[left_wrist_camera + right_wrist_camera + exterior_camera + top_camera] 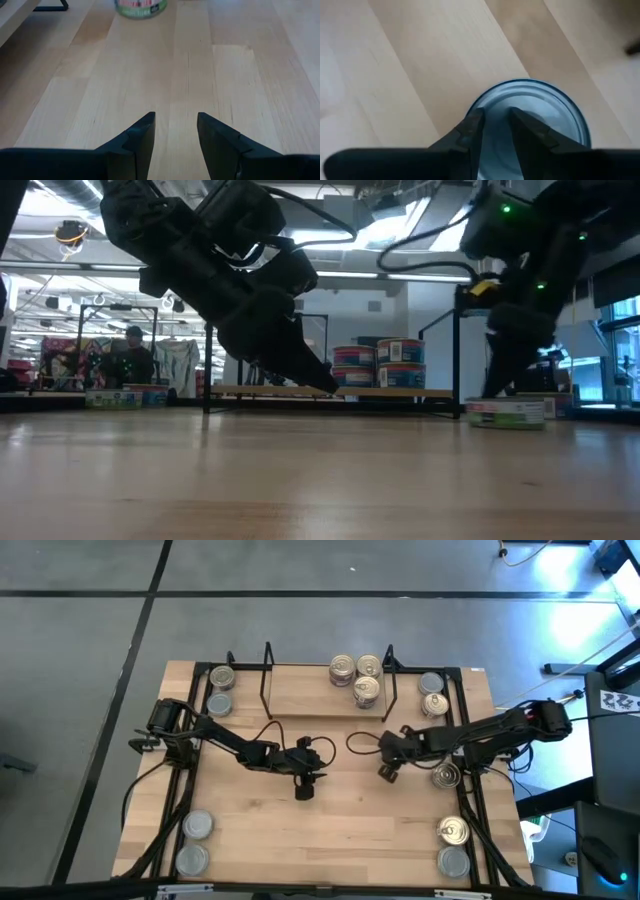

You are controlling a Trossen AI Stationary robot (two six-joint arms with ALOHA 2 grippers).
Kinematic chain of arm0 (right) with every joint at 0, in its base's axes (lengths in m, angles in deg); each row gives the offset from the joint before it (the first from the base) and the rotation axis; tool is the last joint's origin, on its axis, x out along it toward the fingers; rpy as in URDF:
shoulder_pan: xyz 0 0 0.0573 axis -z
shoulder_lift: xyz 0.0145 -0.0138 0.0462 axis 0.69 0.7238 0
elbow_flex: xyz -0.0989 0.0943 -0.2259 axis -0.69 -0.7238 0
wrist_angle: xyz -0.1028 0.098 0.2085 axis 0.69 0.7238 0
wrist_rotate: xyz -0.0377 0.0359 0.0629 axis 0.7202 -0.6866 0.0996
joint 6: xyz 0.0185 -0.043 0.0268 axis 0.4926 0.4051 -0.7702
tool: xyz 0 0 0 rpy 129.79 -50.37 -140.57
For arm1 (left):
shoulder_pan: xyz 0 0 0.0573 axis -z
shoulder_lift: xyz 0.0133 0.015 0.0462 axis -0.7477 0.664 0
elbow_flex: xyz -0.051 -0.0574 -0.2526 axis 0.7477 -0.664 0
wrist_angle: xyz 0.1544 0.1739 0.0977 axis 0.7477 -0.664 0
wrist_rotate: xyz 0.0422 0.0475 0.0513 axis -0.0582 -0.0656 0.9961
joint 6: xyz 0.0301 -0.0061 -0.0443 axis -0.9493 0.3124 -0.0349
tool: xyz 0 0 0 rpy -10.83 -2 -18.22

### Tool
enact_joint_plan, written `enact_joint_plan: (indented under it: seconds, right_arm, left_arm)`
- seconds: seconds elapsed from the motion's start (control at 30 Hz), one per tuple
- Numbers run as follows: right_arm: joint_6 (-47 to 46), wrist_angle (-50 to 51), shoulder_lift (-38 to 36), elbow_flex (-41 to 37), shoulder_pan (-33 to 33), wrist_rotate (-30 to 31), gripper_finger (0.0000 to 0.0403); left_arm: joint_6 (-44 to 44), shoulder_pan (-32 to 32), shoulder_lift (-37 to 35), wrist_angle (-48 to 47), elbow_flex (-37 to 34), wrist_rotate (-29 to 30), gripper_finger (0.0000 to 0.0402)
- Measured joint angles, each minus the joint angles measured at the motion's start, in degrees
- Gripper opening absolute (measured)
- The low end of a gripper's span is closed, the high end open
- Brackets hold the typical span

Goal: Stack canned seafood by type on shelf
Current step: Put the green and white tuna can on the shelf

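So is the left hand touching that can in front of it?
Apart. The left wrist view shows bare table between the left hand and the can.

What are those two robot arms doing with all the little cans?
They are sorting tins of seafood onto the shelf, where three stacks of cans already sit at its right end. The right end effector is poised over a silver-topped can, fingers slightly apart, not gripping it. The left end effector is open and empty above the table. More cans wait near the table's corners.
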Motion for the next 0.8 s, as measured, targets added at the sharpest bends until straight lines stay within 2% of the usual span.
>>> enact_joint_plan:
  seconds: [0.47,0.6,0.8]
  right_arm:
    - [9.4,-31.8,15.1,0.1,0.0,-2.4,0.0101]
    - [12.3,-37.5,15.6,-0.1,0.0,-3.6,0.0101]
    - [17.8,-38.8,12.4,-0.4,0.0,-10.4,0.0101]
  left_arm:
    - [0.0,0.0,0.0,0.0,0.1,0.0,0.0145]
    - [0.0,0.0,0.0,0.0,0.1,0.0,0.0145]
    - [2.1,-0.1,0.0,0.0,0.1,0.0,0.0150]
